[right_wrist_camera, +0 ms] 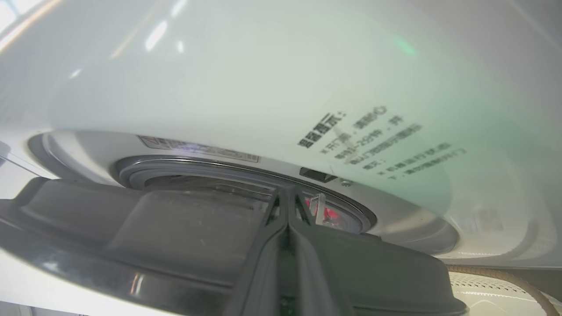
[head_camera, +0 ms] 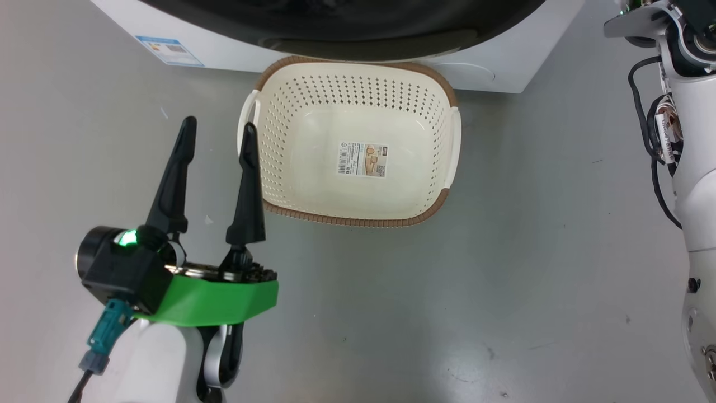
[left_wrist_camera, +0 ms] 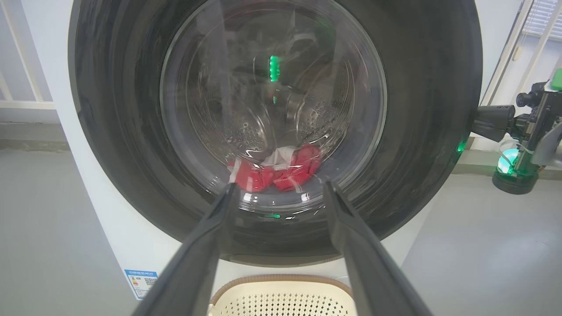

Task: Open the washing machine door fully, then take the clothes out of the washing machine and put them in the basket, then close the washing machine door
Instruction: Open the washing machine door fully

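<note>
- The washing machine door (left_wrist_camera: 430,109) stands only a little ajar; the right wrist view looks into a narrow gap between its dark inner face and the white front of the washing machine (right_wrist_camera: 263,79); so the opening step seems barely begun.
- The right gripper (right_wrist_camera: 287,197) has its two fingers pressed flat together, nothing between them, the tips reaching into that gap at the door's rim; closed like this they make one thin hook that fits behind the edge, likely to swing the door out.
- The left gripper (head_camera: 219,126) is held well above the floor (head_camera: 391,313) with its fingers spread and empty, higher than the basket (head_camera: 347,219); it is aimed at the door glass, probably waiting, ready for cloth, clear of the door's swing.
- The clothes (left_wrist_camera: 281,171) lie in a red and white heap at the bottom of the drum, behind the glass.
- The basket sits on the floor right against the machine's foot, under the door, empty but for its product sticker (head_camera: 362,159); placed so, garments need only a short drop; the door must pass above its rim.
</note>
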`<state>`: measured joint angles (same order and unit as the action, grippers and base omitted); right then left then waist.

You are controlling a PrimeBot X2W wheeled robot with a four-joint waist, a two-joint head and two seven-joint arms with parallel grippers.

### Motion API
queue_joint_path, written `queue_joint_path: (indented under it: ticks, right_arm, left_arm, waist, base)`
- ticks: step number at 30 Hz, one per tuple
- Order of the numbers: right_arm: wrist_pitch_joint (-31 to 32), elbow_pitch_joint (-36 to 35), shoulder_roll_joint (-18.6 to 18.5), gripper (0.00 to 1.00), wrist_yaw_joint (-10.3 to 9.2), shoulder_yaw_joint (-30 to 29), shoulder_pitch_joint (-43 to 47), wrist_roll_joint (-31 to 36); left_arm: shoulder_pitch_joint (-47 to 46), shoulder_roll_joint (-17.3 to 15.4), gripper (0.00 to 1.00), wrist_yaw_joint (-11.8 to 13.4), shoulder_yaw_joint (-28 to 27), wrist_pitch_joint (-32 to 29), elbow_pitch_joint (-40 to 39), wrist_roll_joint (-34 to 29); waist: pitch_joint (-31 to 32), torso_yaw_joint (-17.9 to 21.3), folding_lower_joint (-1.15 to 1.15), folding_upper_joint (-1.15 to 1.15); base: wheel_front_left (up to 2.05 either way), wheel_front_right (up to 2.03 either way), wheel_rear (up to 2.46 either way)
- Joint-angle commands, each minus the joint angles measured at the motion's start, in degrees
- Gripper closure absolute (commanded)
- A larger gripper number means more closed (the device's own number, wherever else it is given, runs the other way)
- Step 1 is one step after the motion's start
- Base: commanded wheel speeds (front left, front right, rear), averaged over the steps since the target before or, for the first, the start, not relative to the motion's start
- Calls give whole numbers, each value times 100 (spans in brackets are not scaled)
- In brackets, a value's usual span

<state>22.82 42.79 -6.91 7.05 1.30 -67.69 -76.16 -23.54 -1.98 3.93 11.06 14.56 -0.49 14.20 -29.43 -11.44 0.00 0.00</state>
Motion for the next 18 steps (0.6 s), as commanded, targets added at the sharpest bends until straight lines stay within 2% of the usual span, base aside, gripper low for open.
queue_joint_path:
  ticks: [1,18]
  right_arm:
    - [97,-203,222,100,44,127,-27,-89]
    - [295,-534,315,100,44,494,625,-5]
  left_arm:
    - [-6,-90,0,-3,-185,44,-115,6]
    - [40,-90,0,10,-308,44,-94,-44]
  waist:
    - [15,17,0,0]
    - [301,120,0,0]
  base:
    - [0,0,0]
    - [0,0,0]
